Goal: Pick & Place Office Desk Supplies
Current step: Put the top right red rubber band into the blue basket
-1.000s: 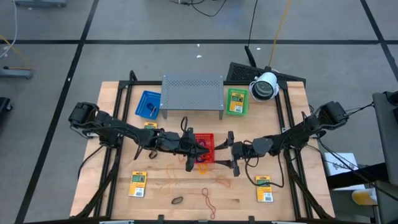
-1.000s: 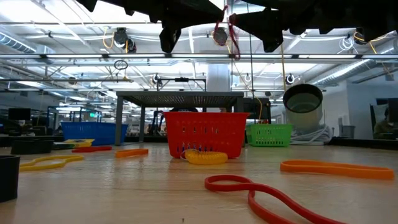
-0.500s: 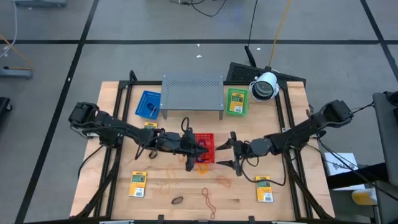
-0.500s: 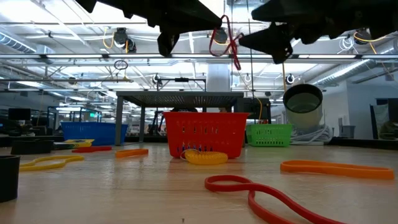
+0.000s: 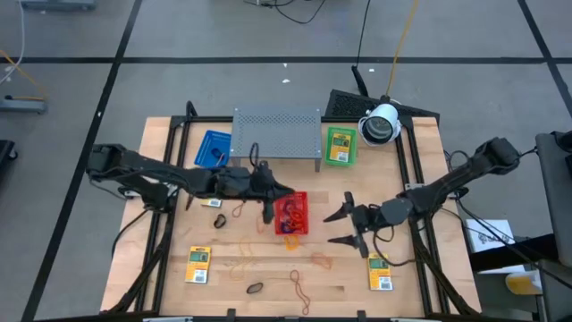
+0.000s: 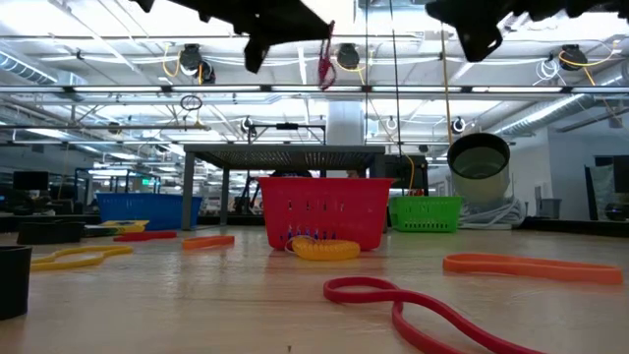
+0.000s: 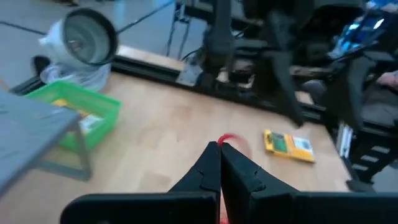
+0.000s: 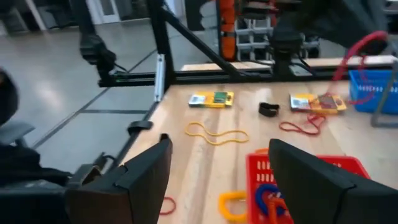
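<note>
L gripper (image 5: 275,199) pinched shut on red rubber band (image 6: 325,67), hanging above red basket (image 5: 296,217). R gripper (image 5: 343,227) spread wide, empty, right of basket. Low view only: band dangles clear of basket rim; high view shows packets (image 5: 198,265) on table.

Red rubber band (image 5: 288,213) hangs pinched in the closed fingers of the left gripper (image 5: 279,193), above the red basket (image 5: 300,198); seen dangling in low view (image 6: 324,65). Orange band (image 5: 292,241) lies on the desk touching the basket's near side. Loose bands lie across the near desk: tan (image 5: 239,266), orange (image 5: 321,260), red (image 5: 298,288), black (image 5: 255,288). Yellow-and-green packets lie flat: near left (image 5: 198,266), near right (image 5: 380,271), mid-left (image 5: 215,181).
</note>
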{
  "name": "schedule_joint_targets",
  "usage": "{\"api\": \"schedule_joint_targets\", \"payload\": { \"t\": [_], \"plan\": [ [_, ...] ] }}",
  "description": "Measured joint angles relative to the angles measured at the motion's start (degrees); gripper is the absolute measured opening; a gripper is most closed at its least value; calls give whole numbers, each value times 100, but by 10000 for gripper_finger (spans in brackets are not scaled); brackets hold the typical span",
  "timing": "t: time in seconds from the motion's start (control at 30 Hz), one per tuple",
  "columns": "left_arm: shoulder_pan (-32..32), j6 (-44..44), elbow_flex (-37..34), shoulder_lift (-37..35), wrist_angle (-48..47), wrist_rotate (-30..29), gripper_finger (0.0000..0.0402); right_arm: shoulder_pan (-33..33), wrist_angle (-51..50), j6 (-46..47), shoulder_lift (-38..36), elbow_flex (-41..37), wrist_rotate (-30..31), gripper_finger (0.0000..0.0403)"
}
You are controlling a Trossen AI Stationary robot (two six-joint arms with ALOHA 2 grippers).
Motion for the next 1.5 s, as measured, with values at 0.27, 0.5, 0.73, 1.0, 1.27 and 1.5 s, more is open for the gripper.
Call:
{"api": "schedule_joint_targets", "payload": {
  "t": [0.27, 0.5, 0.73, 1.0, 1.27, 1.5],
  "plan": [
    [312, -16, 4, -1369, -1914, -581, 2, 113, 119, -285, -35, 0, 17, 258],
    [440, -273, -2, -2548, -3600, -1709, 2, 113, 95, -289, -33, 0, 17, 258],
    [674, -532, 0, -3386, -4645, -2309, 1, 111, 95, -292, -33, 0, 15, 258],
    [1195, -978, 0, -3702, -5818, -2692, 2, 111, 95, -374, -33, 0, 15, 258],
    [1630, -947, 0, -3646, -6077, -2688, 14, 111, 95, -458, -13, 0, 15, 258],
    [2061, -966, 0, -3652, -6249, -2689, 16, 84, 93, -458, 100, -2, 13, 258]
  ]
}}
